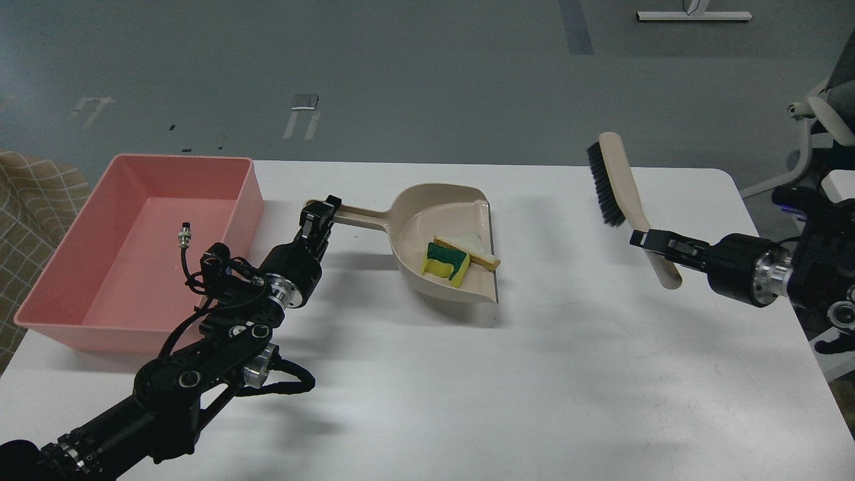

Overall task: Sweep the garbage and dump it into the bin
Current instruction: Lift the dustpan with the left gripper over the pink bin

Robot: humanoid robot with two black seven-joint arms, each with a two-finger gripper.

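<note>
1. Gripping the long handle of the beige plastic dustpan (446,244), the left gripper (320,215) is closed on the handle's left end, just right of the pink tray.
2. The dustpan sits near the middle of the white tabletop (534,374), its open mouth facing right.
3. Inside the pan lie the yellow sponge with a green scouring layer (446,262) and the triangular white bread slice with brown crust (471,246), touching each other, close to the pan's lip.
4. The shallow rectangular pink plastic tray (80,267) stands at the left edge of the tabletop.
5. The right gripper (651,242) is clamped on the handle of a beige hand brush with black bristles (618,184), held above the tabletop on the right, bristles facing left, well apart from the dustpan.
</note>
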